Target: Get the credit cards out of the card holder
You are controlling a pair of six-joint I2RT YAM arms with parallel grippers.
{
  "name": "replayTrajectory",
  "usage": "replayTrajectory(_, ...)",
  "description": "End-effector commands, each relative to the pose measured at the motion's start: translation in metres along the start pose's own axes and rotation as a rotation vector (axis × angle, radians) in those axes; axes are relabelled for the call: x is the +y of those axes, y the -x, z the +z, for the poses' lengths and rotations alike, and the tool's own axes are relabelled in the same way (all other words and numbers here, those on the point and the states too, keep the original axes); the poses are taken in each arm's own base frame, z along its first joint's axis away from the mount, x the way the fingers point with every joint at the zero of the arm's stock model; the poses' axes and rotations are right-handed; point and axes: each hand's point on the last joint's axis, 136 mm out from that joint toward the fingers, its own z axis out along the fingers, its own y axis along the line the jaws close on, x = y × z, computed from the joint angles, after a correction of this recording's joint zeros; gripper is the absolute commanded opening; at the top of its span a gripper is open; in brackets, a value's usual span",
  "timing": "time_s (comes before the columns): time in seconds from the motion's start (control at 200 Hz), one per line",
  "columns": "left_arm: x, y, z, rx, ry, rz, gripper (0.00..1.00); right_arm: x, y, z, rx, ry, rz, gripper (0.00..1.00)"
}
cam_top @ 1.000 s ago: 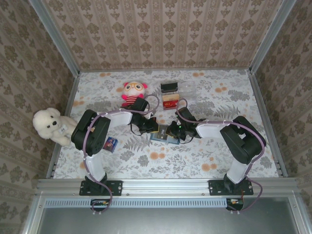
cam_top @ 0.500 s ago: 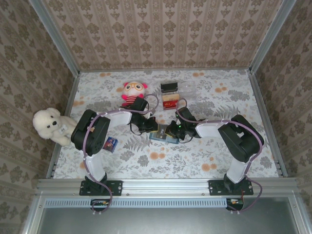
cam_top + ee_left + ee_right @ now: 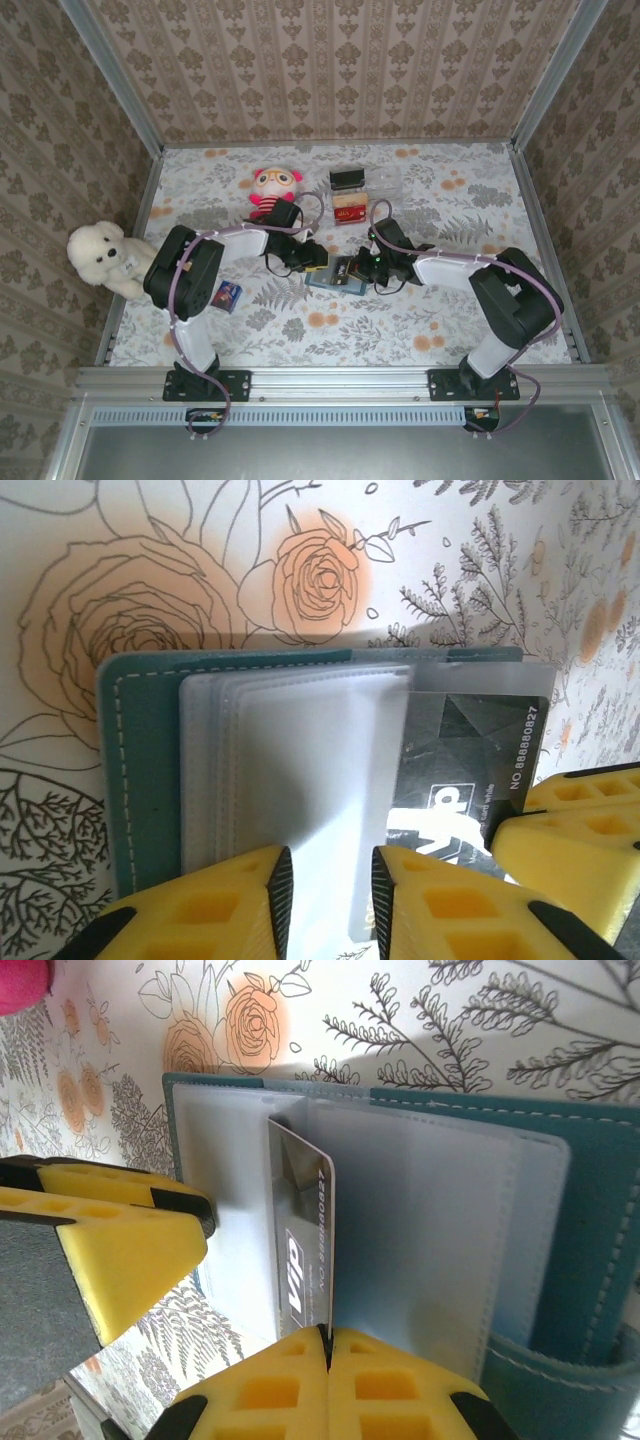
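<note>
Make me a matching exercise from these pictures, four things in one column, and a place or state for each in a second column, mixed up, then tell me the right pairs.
Column one
1. left tool
2. right tool
3. card holder
4. white plush dog

Column two
A. at the left edge of the table
B. shut on the dark card
C. lying open on the table
D. open, at the clear sleeves

Right pairs: 1-D, 2-B, 3-C, 4-A.
</note>
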Motion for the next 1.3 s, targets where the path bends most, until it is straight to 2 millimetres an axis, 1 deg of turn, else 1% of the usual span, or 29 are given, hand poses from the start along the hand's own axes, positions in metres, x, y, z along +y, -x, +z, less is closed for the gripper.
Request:
replayTrajectory(0.0,-0.002,0.0,-0.01,-0.011,0.001,0.011,0.35,-0.019,-0.008,-0.014,0.022,-0.056,-0.013,0.01)
replayTrajectory(0.07,-0.01,0.007,-0.018,-0.038,-0.018,0.025,0.4,-0.012,-0.005,-0.022,0.011,-0.022,-0.027,0.0)
replayTrajectory(0.085,-0.016,0.007,-0.019,-0.034,-0.044,0.028,0.41,-0.01,-0.004,-0.023,0.008,-0.011,-0.031,0.0)
replayTrajectory(0.155,-0.027,0.012,-0.029,-0.06,-0.08,0.037,0.45,0.004,0.001,-0.033,-0.011,0.053,-0.052,0.0)
replayTrajectory(0.245,-0.032,0.016,-0.038,-0.084,-0.109,0.03,0.5,0.021,0.009,-0.047,-0.044,0.14,-0.073,0.0)
replayTrajectory(0.31,-0.036,0.018,-0.044,-0.099,-0.145,0.022,0.55,0.033,0.015,-0.057,-0.067,0.202,-0.082,0.0)
replayTrajectory(0.395,-0.043,0.02,-0.054,-0.124,-0.215,0.024,0.65,0.05,0.023,-0.067,-0.085,0.292,-0.095,0.0)
replayTrajectory(0.515,-0.063,0.022,-0.07,-0.165,-0.313,0.053,0.83,0.076,0.028,-0.079,-0.092,0.419,-0.127,0.0)
replayTrajectory(0.56,-0.069,0.021,-0.073,-0.163,-0.337,0.061,0.87,0.087,0.029,-0.084,-0.092,0.469,-0.147,0.0)
replayTrajectory(0.625,-0.08,0.02,-0.079,-0.154,-0.389,0.08,0.88,0.099,0.031,-0.088,-0.085,0.519,-0.163,0.0)
replayTrajectory(0.64,-0.082,0.019,-0.08,-0.152,-0.402,0.083,0.88,0.102,0.031,-0.089,-0.083,0.532,-0.17,0.0)
replayTrajectory(0.65,-0.078,0.025,-0.085,-0.17,-0.404,0.074,0.88,0.103,0.032,-0.089,-0.082,0.539,-0.171,0.0)
replayTrajectory(0.67,-0.08,0.026,-0.088,-0.173,-0.42,0.074,0.88,0.106,0.032,-0.09,-0.077,0.55,-0.175,0.0)
replayTrajectory(0.77,-0.097,0.027,-0.098,-0.181,-0.502,0.104,0.86,0.119,0.032,-0.092,-0.049,0.599,-0.185,0.0)
replayTrajectory(0.885,-0.111,0.028,-0.108,-0.191,-0.574,0.115,0.78,0.13,0.036,-0.098,-0.051,0.64,-0.191,0.0)
replayTrajectory(0.96,-0.116,0.029,-0.114,-0.203,-0.615,0.107,0.71,0.132,0.04,-0.1,-0.068,0.646,-0.179,0.0)
replayTrajectory(1.02,-0.12,0.031,-0.118,-0.217,-0.644,0.097,0.68,0.132,0.045,-0.102,-0.092,0.652,-0.163,0.0)
replayTrajectory(1.09,-0.122,0.033,-0.121,-0.237,-0.676,0.074,0.63,0.132,0.051,-0.102,-0.116,0.662,-0.134,0.0)
replayTrajectory(1.205,-0.126,0.037,-0.126,-0.267,-0.748,0.014,0.51,0.136,0.058,-0.104,-0.147,0.691,-0.103,0.0)
replayTrajectory(1.295,-0.136,0.041,-0.135,-0.282,-0.84,0.005,0.46,0.136,0.062,-0.103,-0.165,0.698,-0.083,0.0)
